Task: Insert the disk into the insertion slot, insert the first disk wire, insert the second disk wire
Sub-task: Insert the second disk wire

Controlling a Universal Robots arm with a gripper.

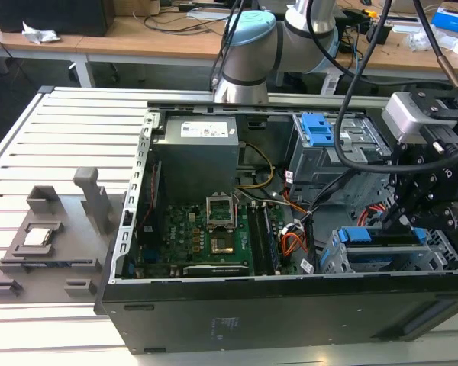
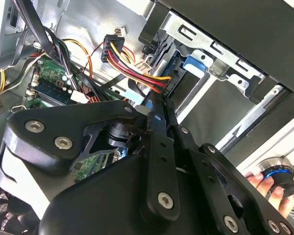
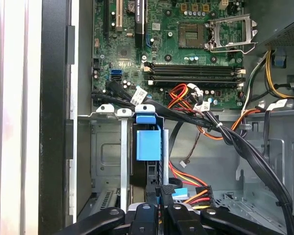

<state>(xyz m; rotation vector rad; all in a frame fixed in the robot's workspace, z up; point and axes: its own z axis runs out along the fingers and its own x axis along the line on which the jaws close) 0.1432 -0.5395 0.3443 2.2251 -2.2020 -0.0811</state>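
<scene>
The disk (image 1: 366,235), held in its bright blue frame (image 3: 148,142), lies inside the insertion slot (image 1: 342,261), a low grey cage at the exterior view's right. My gripper (image 1: 401,217) hangs just above the cage's outer end. In both wrist views the fingers stand close together, and a light-blue wire plug (image 3: 180,192) sits at the tips of the gripper (image 3: 162,196). A black plug with red, yellow and orange wires (image 3: 200,192) lies right beside it, and these wires (image 2: 147,76) reach the disk's rear edge. The gripper (image 2: 156,105) is pressed against that edge.
The taller grey bay with a blue latch (image 1: 319,136) stands behind the cage. Black cable bundles (image 3: 225,132) cross between the motherboard (image 1: 214,236) and the cage. A person's hand (image 2: 264,185) rests by a blue-ringed knob (image 2: 277,174) outside the case wall.
</scene>
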